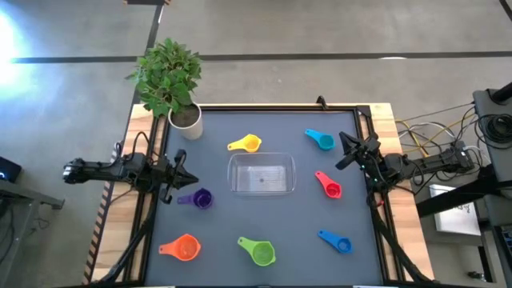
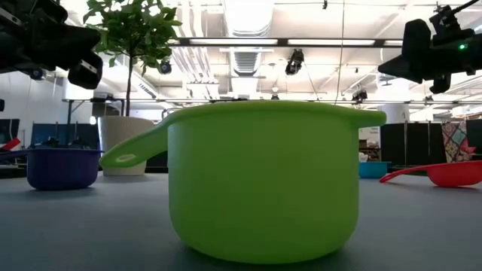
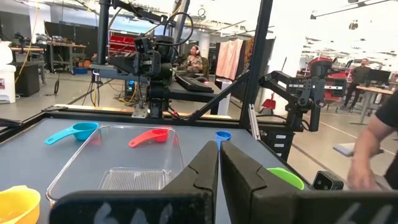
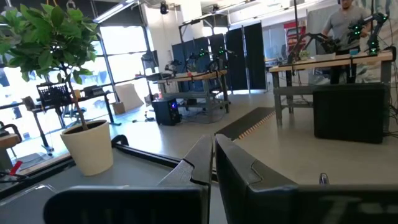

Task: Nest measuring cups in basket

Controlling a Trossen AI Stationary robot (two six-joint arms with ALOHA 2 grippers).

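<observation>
Seven measuring cups lie scattered on the dark mat around the clear basket (image 1: 262,174), which is empty. They are yellow (image 1: 246,144), light blue (image 1: 322,139), red (image 1: 330,186), dark blue (image 1: 336,242), green (image 1: 258,250), orange (image 1: 182,247) and purple (image 1: 197,198). Each rests on its base. My left gripper (image 1: 182,168) hovers at the mat's left edge, just above the purple cup, fingers shut (image 3: 219,163). My right gripper (image 1: 348,150) hovers at the mat's right edge between the light blue and red cups, fingers shut (image 4: 213,155). Neither touches anything.
A white plant pot (image 1: 186,118) with a leafy plant stands at the mat's far left corner. The green cup (image 2: 263,181) fills the low view. A black frame (image 1: 272,106) borders the mat. People and workbenches show in the room beyond.
</observation>
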